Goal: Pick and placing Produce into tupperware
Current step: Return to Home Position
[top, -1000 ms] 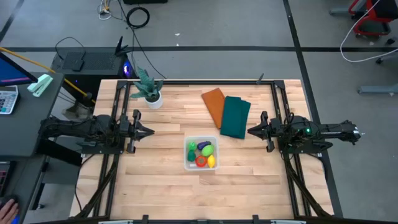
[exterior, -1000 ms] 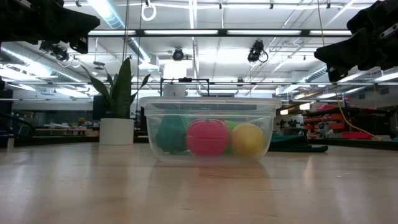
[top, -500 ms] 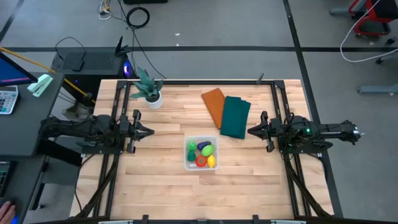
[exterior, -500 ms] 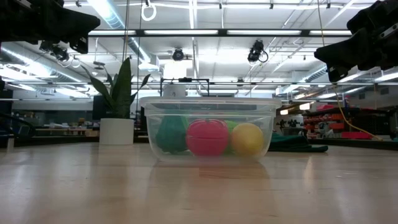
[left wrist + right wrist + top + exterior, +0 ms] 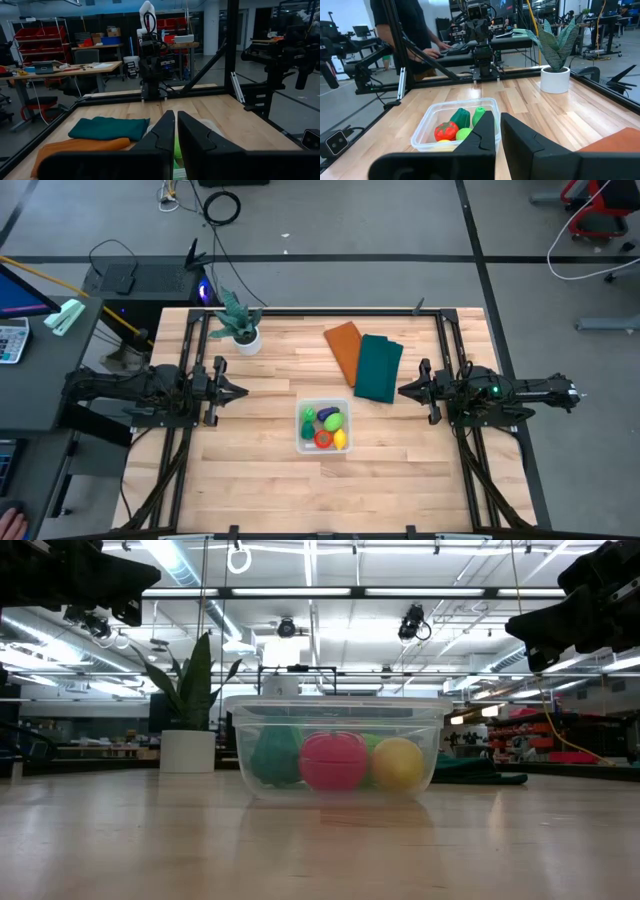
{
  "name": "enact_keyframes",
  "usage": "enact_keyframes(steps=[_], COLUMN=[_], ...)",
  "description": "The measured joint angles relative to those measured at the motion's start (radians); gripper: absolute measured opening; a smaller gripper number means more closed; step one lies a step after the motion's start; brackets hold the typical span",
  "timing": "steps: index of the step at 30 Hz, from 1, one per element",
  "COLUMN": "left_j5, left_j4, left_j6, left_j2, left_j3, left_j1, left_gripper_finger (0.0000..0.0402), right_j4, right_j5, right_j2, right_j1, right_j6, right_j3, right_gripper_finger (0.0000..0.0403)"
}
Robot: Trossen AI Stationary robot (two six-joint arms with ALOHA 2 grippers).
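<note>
Since nothing has moved, produce (image 5: 327, 428) stays in tupperware (image 5: 301, 432).

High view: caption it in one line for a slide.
Tupperware holds the toy produce; left gripper and right gripper wait shut on either side.

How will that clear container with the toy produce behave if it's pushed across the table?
The container is shallow, wide and flat-bottomed, so it would probably slide rather than tip. Its clear plastic walls likely flex if squeezed. The rounded red piece and yellow piece look unsecured, so they may shift inside.
</note>
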Motion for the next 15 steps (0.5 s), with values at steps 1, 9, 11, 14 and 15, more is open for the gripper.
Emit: enact_keyframes(steps=[1, 9, 11, 14, 15], left_j5=[0.000, 0.000, 0.000, 0.000, 0.000], left_j4=[0.000, 0.000, 0.000, 0.000, 0.000], left_j6=[0.000, 0.000, 0.000, 0.000, 0.000], left_j2=[0.000, 0.000, 0.000, 0.000, 0.000], left_j3=[0.000, 0.000, 0.000, 0.000, 0.000], left_j1=[0.000, 0.000, 0.000, 0.000, 0.000], left_gripper_finger=[0.0029, 0.0039, 0.0038, 0.0032, 0.0031], right_j4=[0.000, 0.000, 0.000, 0.000, 0.000], right_j5=[0.000, 0.000, 0.000, 0.000, 0.000], right_j2=[0.000, 0.000, 0.000, 0.000, 0.000], right_j1=[0.000, 0.000, 0.000, 0.000, 0.000], right_j6=[0.000, 0.000, 0.000, 0.000, 0.000], right_j3=[0.000, 0.000, 0.000, 0.000, 0.000], right_gripper_finger=[0.0000, 0.0000, 0.0000, 0.0000, 0.0000])
